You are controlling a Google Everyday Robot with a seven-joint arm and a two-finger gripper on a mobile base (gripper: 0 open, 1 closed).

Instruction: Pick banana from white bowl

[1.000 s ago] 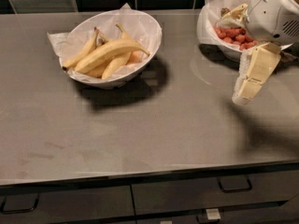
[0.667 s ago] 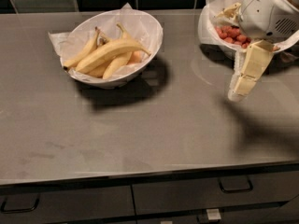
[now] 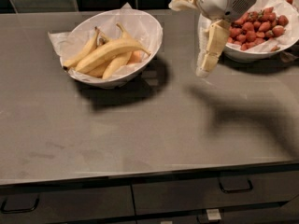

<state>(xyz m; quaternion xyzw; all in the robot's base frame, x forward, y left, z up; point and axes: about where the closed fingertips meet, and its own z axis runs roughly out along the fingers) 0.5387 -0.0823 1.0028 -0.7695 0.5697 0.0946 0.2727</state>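
Observation:
The white bowl (image 3: 152, 29) is a wide oval lined with crinkled white paper and stands at the back left of the counter. Several yellow bananas lie in it. The longest bright one (image 3: 107, 52) lies across the top. The banana (image 3: 116, 65), duller and brownish-yellow, lies partly under it, its thin dark stem pointing to the back. My gripper (image 3: 187, 38) hangs in the air to the right of the bowl, above the counter and apart from it. It is open and empty: one finger (image 3: 211, 45) points down and the other (image 3: 184, 0) points left.
A second white bowl (image 3: 243, 56) full of red strawberries stands at the back right, just behind my gripper. The grey counter (image 3: 140, 134) ends at a front edge with dark drawers and handles (image 3: 236, 186) below. Dark tiles run along the back.
My gripper has moved left and back, from in front of the strawberry bowl towards the banana bowl. The strawberry bowl is now less hidden. The bananas have not moved.

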